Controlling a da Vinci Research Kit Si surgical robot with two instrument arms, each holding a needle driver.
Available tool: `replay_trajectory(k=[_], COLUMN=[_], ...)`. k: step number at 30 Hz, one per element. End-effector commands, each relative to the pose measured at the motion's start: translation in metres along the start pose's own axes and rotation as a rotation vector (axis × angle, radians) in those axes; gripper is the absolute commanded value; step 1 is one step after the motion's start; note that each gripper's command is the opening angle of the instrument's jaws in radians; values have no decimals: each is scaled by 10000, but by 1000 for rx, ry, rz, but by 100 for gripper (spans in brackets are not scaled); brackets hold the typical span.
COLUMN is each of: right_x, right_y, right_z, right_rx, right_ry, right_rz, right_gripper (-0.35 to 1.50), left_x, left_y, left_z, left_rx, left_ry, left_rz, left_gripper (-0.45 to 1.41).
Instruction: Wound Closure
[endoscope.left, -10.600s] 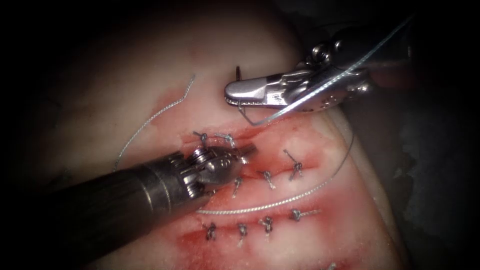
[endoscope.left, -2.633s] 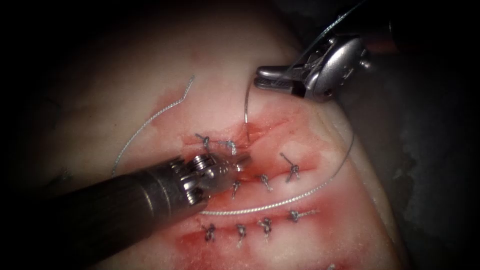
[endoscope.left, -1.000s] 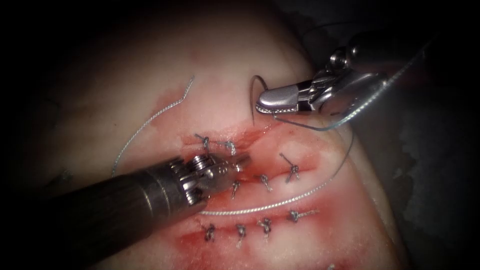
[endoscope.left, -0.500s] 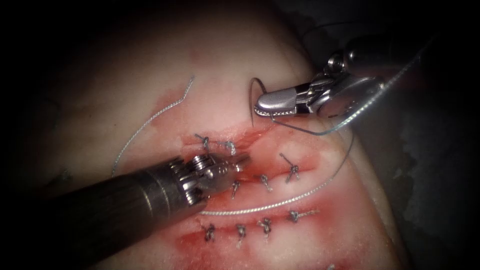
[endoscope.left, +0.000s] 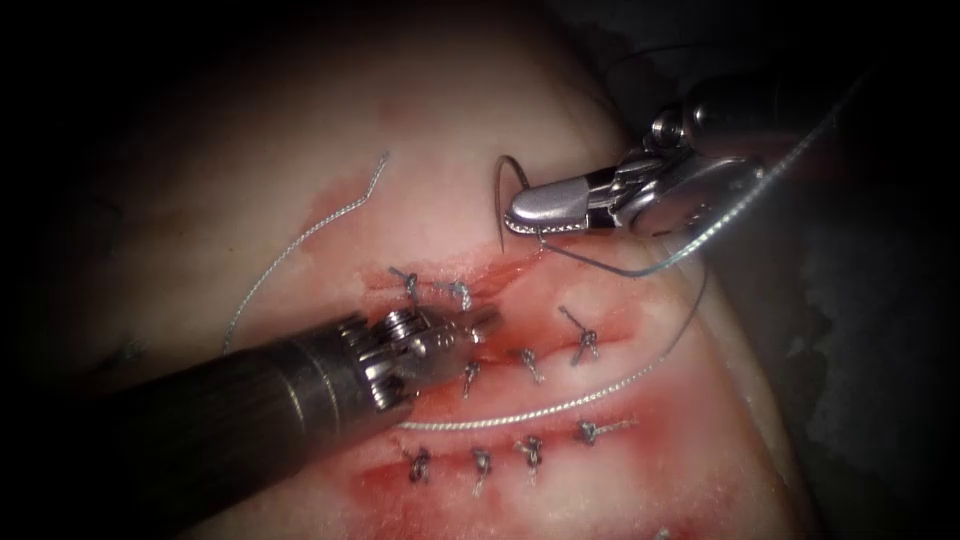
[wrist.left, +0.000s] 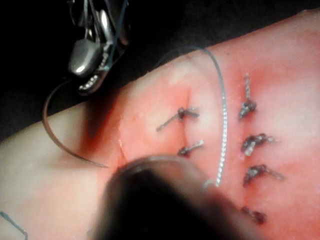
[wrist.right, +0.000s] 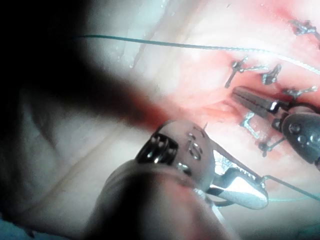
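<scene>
Upper right of the endoscope frame, the right hand (endoscope.left: 525, 212) is clamped on the curved needle (endoscope.left: 497, 205) near its tail end. The needle arcs to the left of the jaws, tip pointing down, just above the cut (endoscope.left: 505, 270) in the tissue (endoscope.left: 300, 130), not in it. Thread (endoscope.left: 640, 262) trails rightward. Lower left, the left hand (endoscope.left: 485, 322) rests closed at the cut, holding nothing I can make out.

Darkness rings the lit middle; a dim grey mottled surface (endoscope.left: 860, 330) lies at right.
</scene>
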Motion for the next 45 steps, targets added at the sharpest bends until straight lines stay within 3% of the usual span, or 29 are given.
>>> replay_trajectory(k=[1,45], right_x=[10,7], right_y=[1,19], right_z=[5,6], right_rx=[3,-14], right_ry=[-2,-20], right_rz=[-5,-20], right_gripper=[-35,-35], left_x=[-10,-10], left_y=[6,6], left_z=[6,5], left_rx=[-3,-3], left_ry=[-4,-4], left_rz=[0,-1], left_gripper=[-45,-45])
